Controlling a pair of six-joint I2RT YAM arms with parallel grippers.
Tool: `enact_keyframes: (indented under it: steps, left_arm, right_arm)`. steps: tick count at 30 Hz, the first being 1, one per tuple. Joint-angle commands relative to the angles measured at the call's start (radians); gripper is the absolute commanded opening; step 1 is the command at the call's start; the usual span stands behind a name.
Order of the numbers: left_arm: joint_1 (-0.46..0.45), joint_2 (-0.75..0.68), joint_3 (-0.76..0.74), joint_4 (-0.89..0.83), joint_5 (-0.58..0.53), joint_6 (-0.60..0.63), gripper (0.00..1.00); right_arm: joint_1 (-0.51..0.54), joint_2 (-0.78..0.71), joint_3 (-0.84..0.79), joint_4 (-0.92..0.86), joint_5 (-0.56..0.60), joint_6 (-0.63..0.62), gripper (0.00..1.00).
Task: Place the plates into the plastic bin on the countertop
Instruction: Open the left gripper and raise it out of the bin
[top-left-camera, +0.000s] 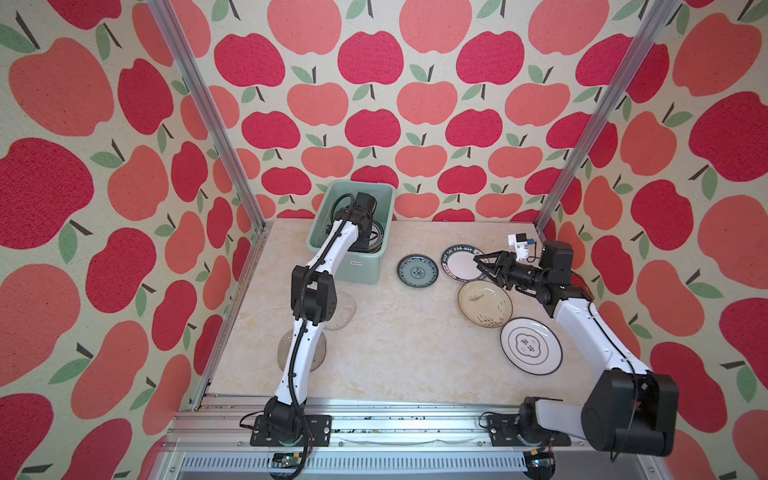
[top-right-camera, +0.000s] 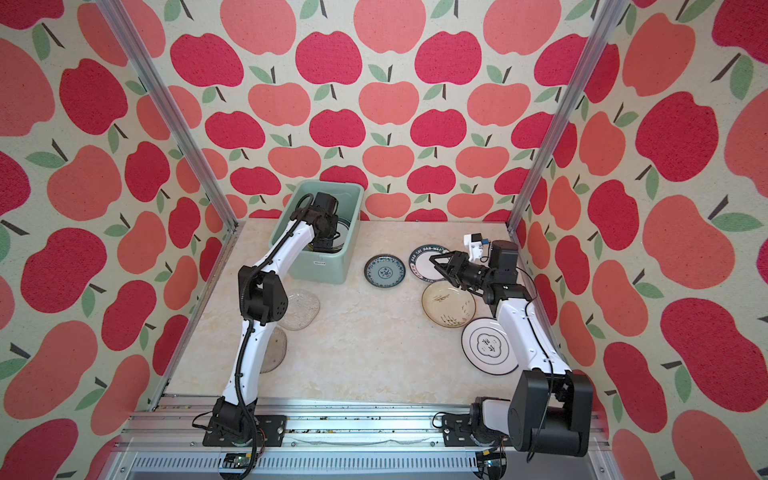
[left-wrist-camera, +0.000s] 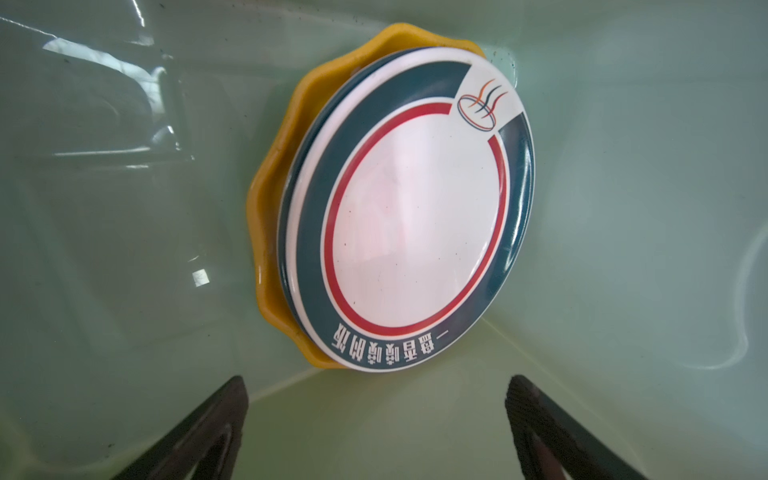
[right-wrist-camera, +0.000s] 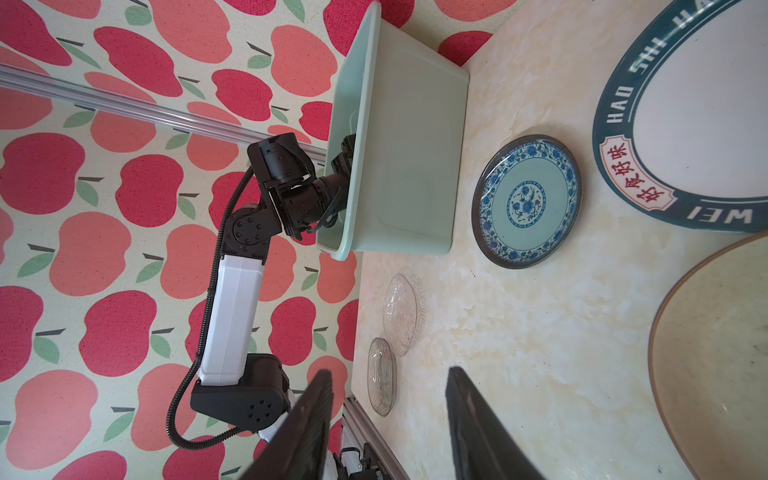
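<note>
My left gripper (left-wrist-camera: 376, 386) is down inside the mint-green plastic bin (top-left-camera: 357, 266), open with nothing between its fingers. Just beyond it in the bin lies a stack of plates: a white plate with a teal rim and red ring (left-wrist-camera: 415, 224) on top, a yellow scalloped one (left-wrist-camera: 270, 216) beneath. My right gripper (right-wrist-camera: 390, 372) hovers open and empty over the lettered teal-rimmed plate (top-left-camera: 459, 262). On the countertop (top-left-camera: 395, 345) also lie a small blue-patterned plate (top-left-camera: 417, 271), a cream brush-marked plate (top-left-camera: 485, 303) and a black-rimmed white plate (top-left-camera: 530, 346).
Two clear glass plates (top-left-camera: 343, 309) (top-left-camera: 282, 353) lie at the left, partly under my left arm. The bin stands against the apple-patterned back wall. Metal frame posts rise at both back corners, and a rail runs along the front edge.
</note>
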Motion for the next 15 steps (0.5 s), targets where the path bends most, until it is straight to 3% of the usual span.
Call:
enact_keyframes:
  steps: [1,8,15]
  left_arm:
    - [-0.005,-0.073,0.027,-0.065,0.018,0.052,0.99]
    - [-0.020,-0.163,0.030,-0.046,0.023,0.202,0.99]
    - [-0.038,-0.269,0.027,-0.049,0.058,0.461,0.99]
  right_arm:
    - [-0.010,-0.033,0.002,-0.048,-0.005,-0.039,0.48]
    - [-0.010,-0.030,0.059,-0.207,0.040,-0.145,0.51]
    - [-0.011,-0.003,0.103,-0.313,0.109,-0.236,0.60]
